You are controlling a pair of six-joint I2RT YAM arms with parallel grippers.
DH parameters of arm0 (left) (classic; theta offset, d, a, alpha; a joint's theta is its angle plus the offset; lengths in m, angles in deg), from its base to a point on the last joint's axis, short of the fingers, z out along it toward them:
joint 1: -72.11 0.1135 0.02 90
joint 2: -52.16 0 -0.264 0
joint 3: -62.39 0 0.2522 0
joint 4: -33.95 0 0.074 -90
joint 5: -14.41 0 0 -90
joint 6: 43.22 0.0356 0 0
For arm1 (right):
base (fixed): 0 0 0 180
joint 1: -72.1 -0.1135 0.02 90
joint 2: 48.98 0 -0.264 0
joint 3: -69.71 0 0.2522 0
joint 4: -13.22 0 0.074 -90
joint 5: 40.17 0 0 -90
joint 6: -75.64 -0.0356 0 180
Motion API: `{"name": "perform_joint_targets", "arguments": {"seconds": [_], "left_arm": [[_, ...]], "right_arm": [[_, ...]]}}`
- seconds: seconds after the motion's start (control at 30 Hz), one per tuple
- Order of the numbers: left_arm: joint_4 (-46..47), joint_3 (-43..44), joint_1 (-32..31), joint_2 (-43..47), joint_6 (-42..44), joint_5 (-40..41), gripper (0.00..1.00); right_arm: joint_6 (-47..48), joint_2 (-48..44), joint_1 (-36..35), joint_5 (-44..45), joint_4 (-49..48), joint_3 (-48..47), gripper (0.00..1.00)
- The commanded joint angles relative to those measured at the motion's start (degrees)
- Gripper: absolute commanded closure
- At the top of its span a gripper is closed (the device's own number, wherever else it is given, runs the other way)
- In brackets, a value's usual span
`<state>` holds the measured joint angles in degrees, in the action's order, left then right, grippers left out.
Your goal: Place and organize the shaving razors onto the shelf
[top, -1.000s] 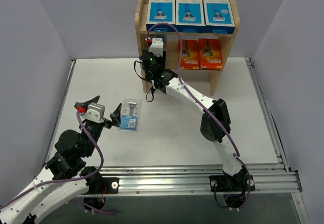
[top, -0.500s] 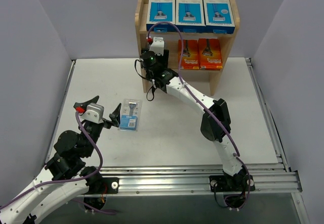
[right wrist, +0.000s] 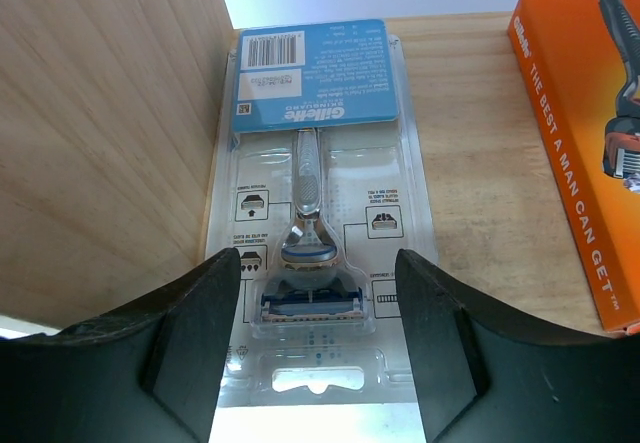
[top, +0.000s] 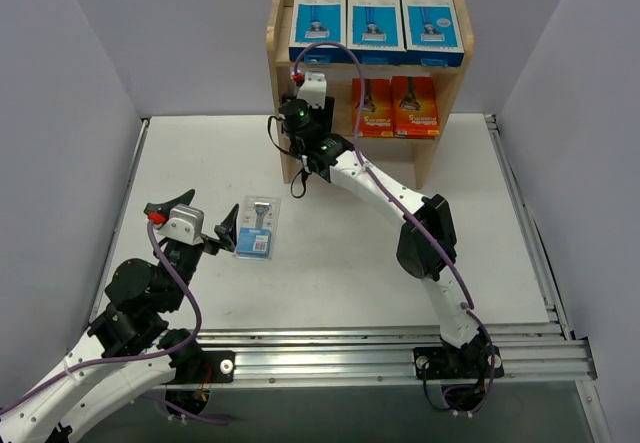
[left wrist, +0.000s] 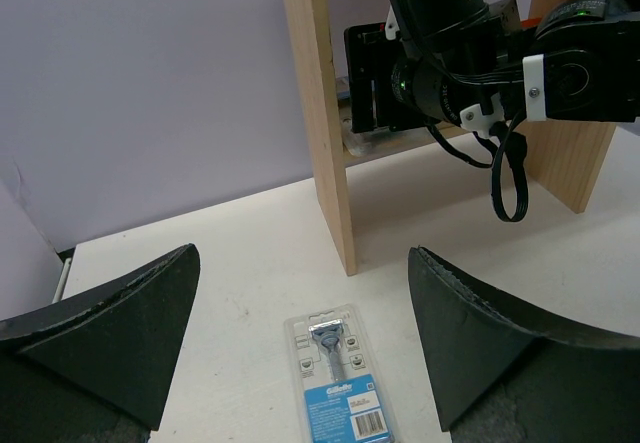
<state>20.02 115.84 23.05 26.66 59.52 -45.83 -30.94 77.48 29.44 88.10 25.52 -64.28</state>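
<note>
Lying flat on the middle tier of the shelf (right wrist: 100,133), the card (right wrist: 320,193) sits just beside the side wall at 9 o'clock, with an orange box (right wrist: 590,143) near at its 3 o'clock. Its long axis runs front to back: label deep at 12, razor head at 6, toward the right claw (right wrist: 318,255). That claw has eased apart over the last second and now straddles the card's near end, half-wide and, I'd judge, gripping nothing. So this card looks delivered, and closing the claw again comes next. Out on the worktop (top: 350,253) a spare card (top: 256,229) waits, head at 12, label at 6, leaning a shade toward 1. The left claw (left wrist: 303,253) gapes wide and empty at its 9 o'clock.
</note>
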Motion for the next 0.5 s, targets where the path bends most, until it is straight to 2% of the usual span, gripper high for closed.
{"name": "perform_joint_targets", "arguments": {"seconds": [0.0,0.27,0.47], "left_arm": [[2.4,0.2,-0.3,0.6,0.6,0.4,0.06],[2.5,0.2,-0.6,0.9,0.8,0.7,0.06],[2.5,0.2,-0.6,1.1,0.8,0.6,0.06]], "right_arm": [[-1.1,1.2,0.6,0.3,0.1,-2.5,0.42],[-4.4,1.2,1.4,-0.2,1.1,-1.2,0.38],[-5.2,1.2,1.7,-3.5,-0.2,-0.1,0.41]]}}
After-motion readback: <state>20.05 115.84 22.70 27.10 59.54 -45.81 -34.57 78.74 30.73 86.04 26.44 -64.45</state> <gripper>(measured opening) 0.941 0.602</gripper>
